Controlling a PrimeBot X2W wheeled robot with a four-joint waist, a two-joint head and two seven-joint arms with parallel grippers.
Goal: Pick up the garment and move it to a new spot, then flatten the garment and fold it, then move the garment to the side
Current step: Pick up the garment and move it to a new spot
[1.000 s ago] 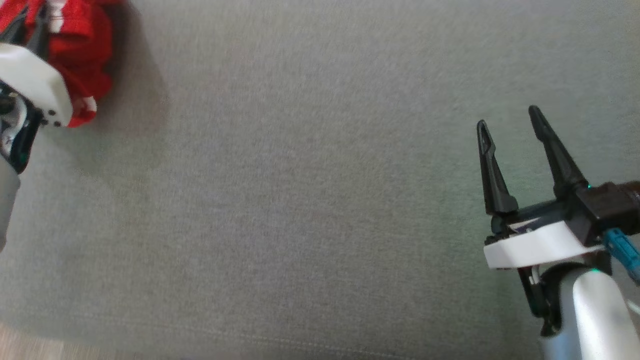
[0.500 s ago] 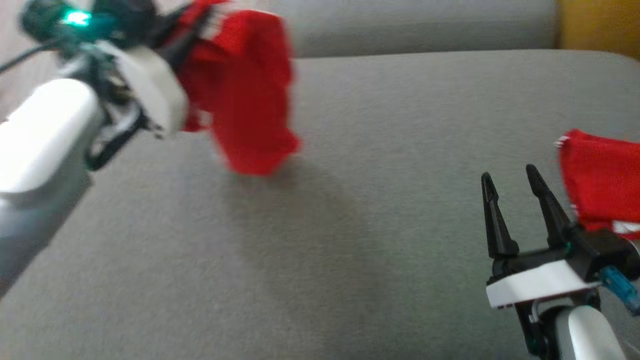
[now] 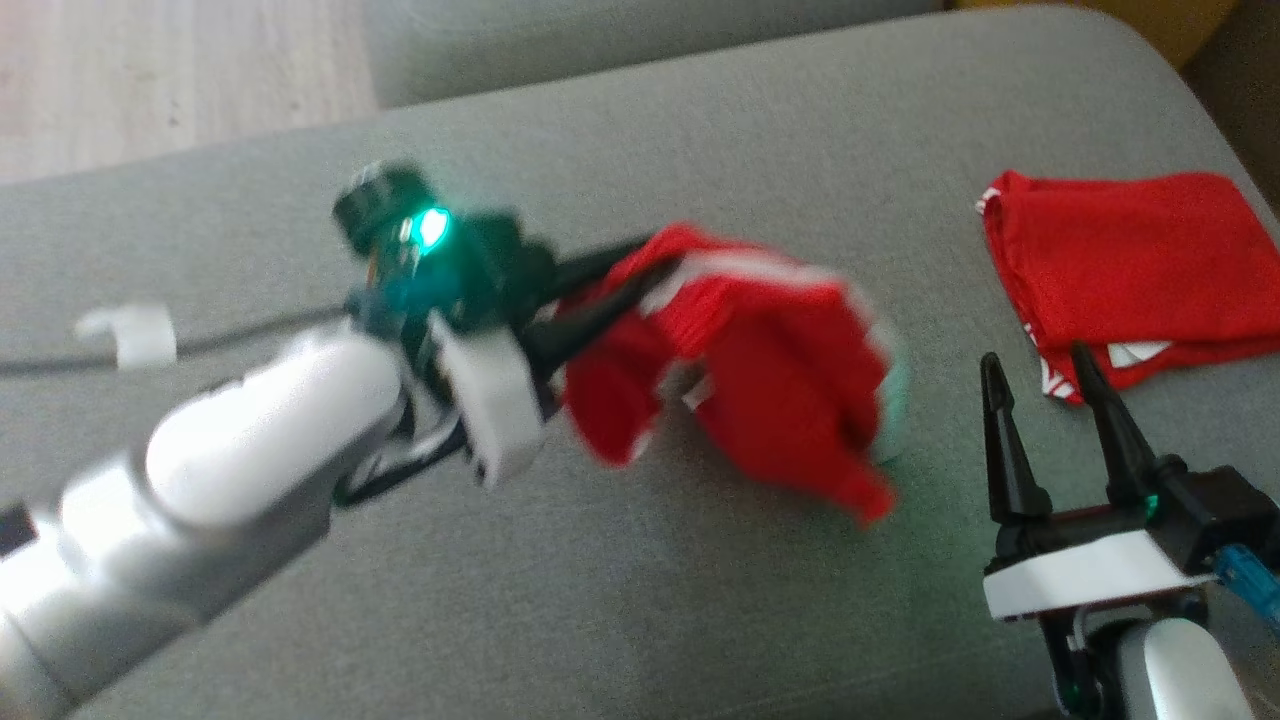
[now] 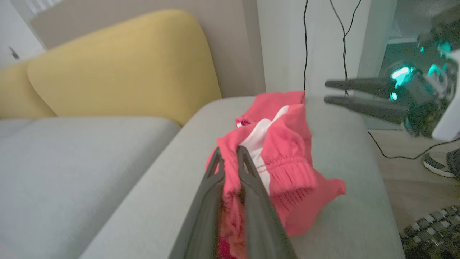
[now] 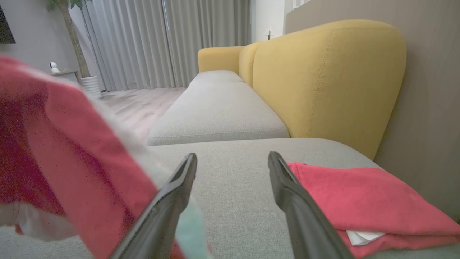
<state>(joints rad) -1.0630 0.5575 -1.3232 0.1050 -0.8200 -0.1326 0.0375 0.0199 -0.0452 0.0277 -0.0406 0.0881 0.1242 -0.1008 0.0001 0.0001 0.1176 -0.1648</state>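
Your left gripper (image 4: 229,151) is clamped on the red garment (image 3: 780,400), its two fingers pinched almost together with a bunch of cloth between them. The garment hangs from that pinch over the middle of the grey sofa seat (image 3: 650,620). Its lowest folds are at or just above the seat, and you cannot tell from here whether they touch. Your right gripper (image 3: 1035,358) has its fingers wide apart with nothing between them. It stands just beside the hanging cloth and near a folded piece (image 3: 1130,250), also red, which lies flat at the right end of the seat.

Treat the garment as light, soft and completely limp. It droops in a lump from one point and will not hold any shape you give it in the air. The knit does not look slippery, so a narrow pinch should hold, but you have probably caught several layers at once.

To flatten it, set it down and take new holds on an edge, not in the bulk. The gathered band (image 4: 291,176) beside the white stripe (image 4: 260,135) looks like the firmest line to grip. Take it with both grippers, well apart, so the cloth falls open below. The seat fabric is coarse, so expect the garment to drag on it; lift it instead of pushing. Keep clear of the folded piece.
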